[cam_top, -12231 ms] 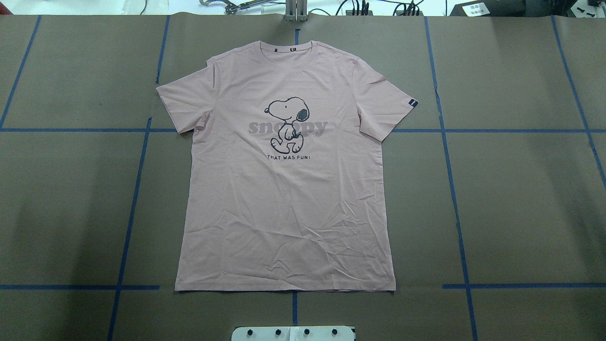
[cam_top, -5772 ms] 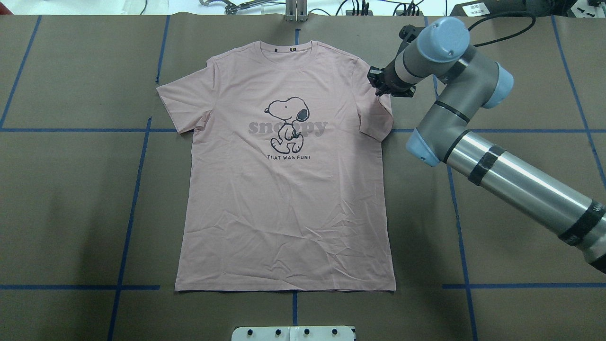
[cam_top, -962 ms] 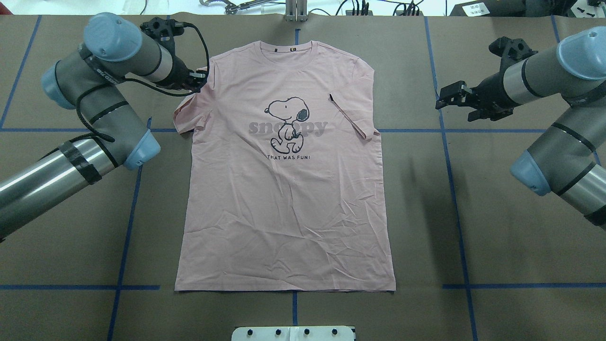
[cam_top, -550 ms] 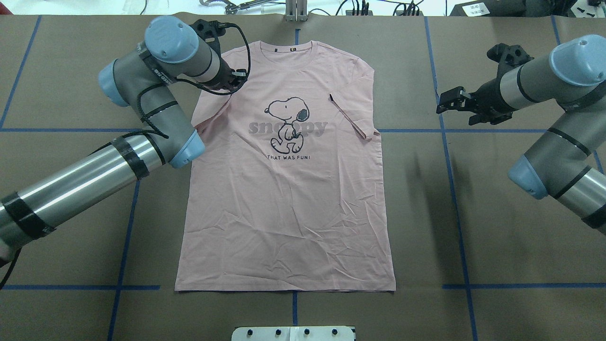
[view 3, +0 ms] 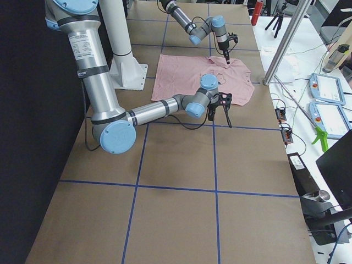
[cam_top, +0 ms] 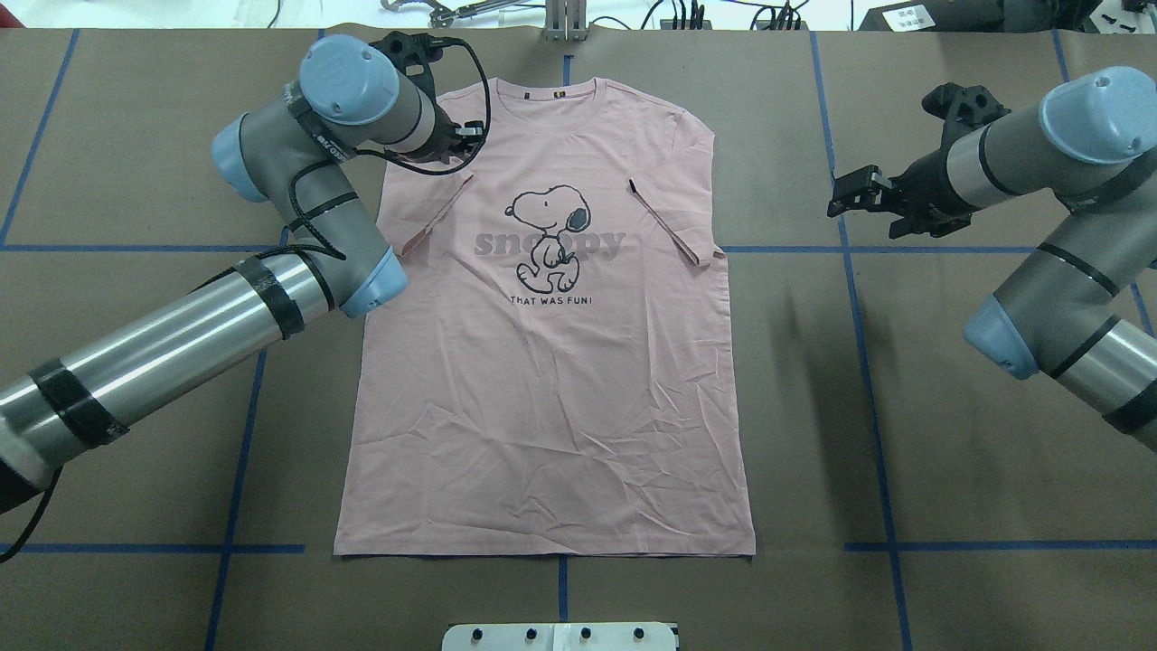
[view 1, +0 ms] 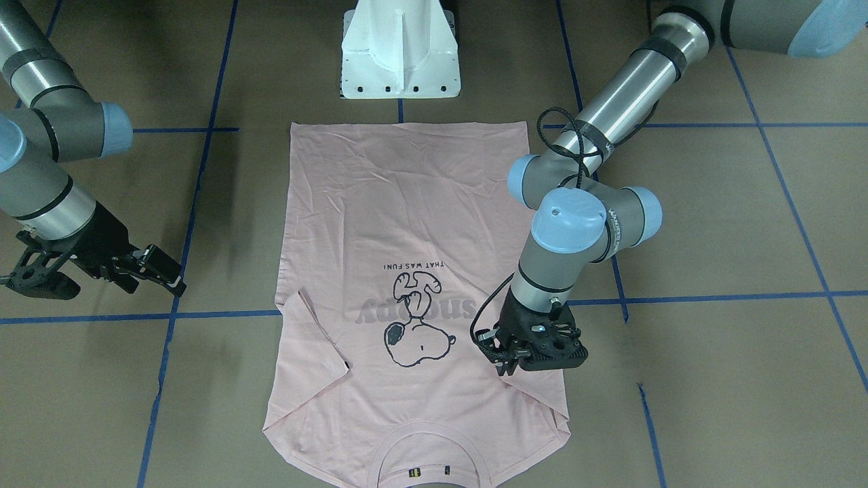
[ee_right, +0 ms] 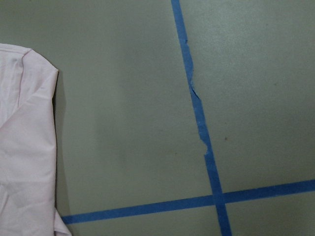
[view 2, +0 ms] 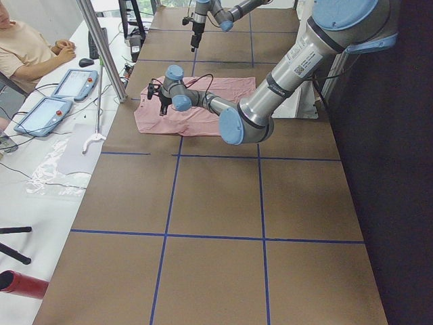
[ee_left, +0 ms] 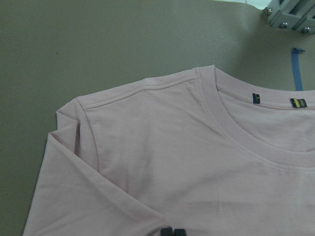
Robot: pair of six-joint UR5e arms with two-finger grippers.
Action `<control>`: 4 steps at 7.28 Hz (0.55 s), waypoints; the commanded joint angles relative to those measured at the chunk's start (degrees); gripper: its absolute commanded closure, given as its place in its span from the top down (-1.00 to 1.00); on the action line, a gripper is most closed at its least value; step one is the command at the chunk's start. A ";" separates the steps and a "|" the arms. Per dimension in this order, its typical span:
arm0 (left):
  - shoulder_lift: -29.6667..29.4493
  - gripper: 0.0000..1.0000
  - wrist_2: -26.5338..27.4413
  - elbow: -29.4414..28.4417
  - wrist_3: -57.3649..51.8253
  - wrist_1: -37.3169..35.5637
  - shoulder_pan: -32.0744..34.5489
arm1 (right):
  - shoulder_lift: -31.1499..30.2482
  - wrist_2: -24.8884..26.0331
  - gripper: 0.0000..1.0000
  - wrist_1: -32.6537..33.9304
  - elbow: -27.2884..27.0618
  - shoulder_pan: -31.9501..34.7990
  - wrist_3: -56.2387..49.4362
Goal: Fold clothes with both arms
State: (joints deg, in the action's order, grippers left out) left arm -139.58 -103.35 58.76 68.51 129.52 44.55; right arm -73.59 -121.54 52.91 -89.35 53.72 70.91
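The pink T-shirt (cam_top: 542, 389) lies print-up at the middle of the worktop (cam_top: 949, 434), collar toward the far edge, both sleeves turned in over the chest. The left claw (cam_top: 470, 136) hangs by the collar, tips drawn together on the folded sleeve's edge. Nearer the right edge, the right claw (cam_top: 845, 192) hangs spread and empty over bare worktop.

Arms (cam_top: 172, 339) grey-silver, light-blue caps (cam_top: 337, 66), black bands (cam_top: 276, 291), cable (cam_top: 489, 99); wrist lettering (view 1: 614, 218) unreadable.
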 commanded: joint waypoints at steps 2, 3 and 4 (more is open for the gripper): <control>13.31 0.47 -0.44 21.92 1.45 -0.05 -3.58 | 1.08 4.17 1.00 0.17 -7.38 -7.96 16.17; 17.72 0.45 -3.32 28.19 2.24 -0.92 -4.38 | 0.30 12.12 1.00 0.79 -11.16 -15.06 23.15; 22.37 0.40 -9.26 32.60 3.20 -0.85 -4.30 | -1.10 20.90 1.00 1.40 -15.38 -23.05 29.83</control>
State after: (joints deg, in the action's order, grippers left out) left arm -122.91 -107.31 84.76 70.67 128.91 40.68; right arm -73.39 -110.14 53.64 -99.78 39.51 92.19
